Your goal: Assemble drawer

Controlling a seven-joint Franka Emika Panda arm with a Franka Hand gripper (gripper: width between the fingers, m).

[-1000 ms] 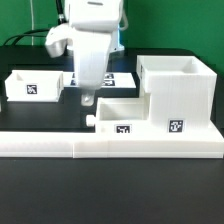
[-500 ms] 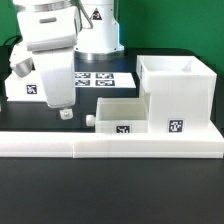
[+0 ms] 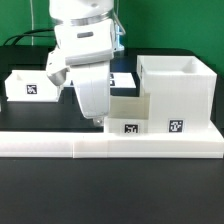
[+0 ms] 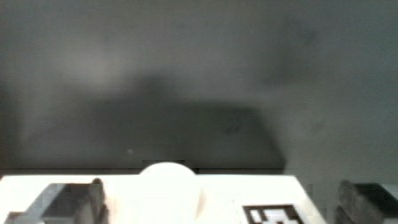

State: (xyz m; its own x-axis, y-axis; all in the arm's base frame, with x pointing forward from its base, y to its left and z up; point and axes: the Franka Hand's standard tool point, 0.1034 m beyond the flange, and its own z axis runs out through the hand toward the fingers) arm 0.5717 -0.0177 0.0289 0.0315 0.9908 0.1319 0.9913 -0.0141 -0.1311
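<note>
Along the near edge runs the wall (image 3: 110, 146). Just behind it, toward the right edge, a tray (image 3: 128, 112) sits against the housing (image 3: 178, 95). My gripper (image 3: 97, 118) hangs open and empty at the tray's knob (image 4: 166, 182). Next, I reckon, I close there and push the tray in squarely. The second tray (image 3: 30, 86) sits by the left edge.
</note>
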